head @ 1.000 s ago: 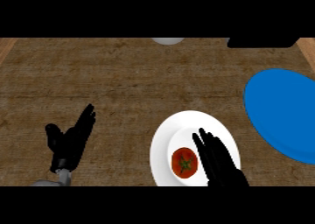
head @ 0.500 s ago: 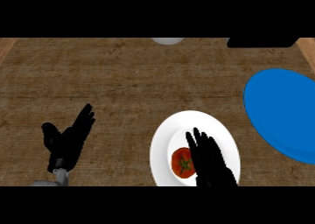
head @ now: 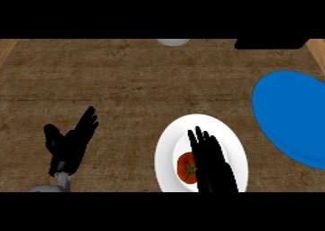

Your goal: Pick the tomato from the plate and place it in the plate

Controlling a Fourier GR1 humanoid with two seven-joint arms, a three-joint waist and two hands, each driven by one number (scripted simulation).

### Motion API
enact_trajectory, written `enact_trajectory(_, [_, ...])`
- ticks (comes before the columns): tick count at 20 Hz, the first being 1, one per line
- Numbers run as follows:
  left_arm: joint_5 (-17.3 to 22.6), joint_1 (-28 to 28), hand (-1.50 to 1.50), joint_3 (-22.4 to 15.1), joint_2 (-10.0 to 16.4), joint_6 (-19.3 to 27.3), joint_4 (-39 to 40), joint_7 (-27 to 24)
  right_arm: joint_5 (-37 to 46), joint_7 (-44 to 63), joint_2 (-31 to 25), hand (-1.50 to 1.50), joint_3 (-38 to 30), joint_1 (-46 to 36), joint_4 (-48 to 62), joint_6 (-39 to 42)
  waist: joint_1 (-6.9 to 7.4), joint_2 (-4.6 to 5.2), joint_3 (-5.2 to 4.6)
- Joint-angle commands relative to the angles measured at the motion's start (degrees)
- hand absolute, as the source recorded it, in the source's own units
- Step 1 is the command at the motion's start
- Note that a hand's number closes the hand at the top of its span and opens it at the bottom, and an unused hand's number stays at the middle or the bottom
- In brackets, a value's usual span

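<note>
A red tomato [head: 185,168] with a green stem lies on the white plate [head: 173,140] near the lower middle of the head view. My right hand [head: 212,164] is over that plate with straight fingers pointing up the view, and it covers the tomato's right side. To the right lies a large blue plate [head: 292,117], bare on top. At the lower left my left hand [head: 68,144] rests open on the counter, fingers up.
The brown counter [head: 125,85] stretches across the view. A pale round object [head: 173,42] and a black object [head: 270,43] sit at the far edge. Wooden trim [head: 322,52] runs along the right side.
My right hand has slid leftward over the white plate and now overlaps the tomato. The left hand has barely shifted.
</note>
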Motion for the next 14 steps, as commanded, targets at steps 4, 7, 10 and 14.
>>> enact_trajectory(4, [-2.04,1.4,0.0,-1.07,-1.16,0.43,-2.17,4.23,-0.07,-1.12,0.64,-1.5,-0.05,0.07,4.34,-0.42,-0.06,0.27,-0.34])
enact_trajectory(7, [-1.04,2.73,0.0,-0.08,-1.07,-0.59,-1.82,2.69,0.81,-4.27,-2.76,1.5,-0.44,-1.87,6.79,1.81,0.02,0.28,-0.35])
enact_trajectory(10, [-1.78,-2.21,0.0,0.24,-2.47,-0.06,0.83,4.23,3.16,-4.66,1.94,1.5,-2.35,-8.95,15.27,-0.13,0.03,0.37,-0.35])
enact_trajectory(14, [-3.9,4.67,0.0,-0.81,-3.08,0.2,-3.03,1.03,7.09,-2.7,1.89,1.5,0.71,-5.59,11.48,-0.81,0.06,0.27,-0.35])
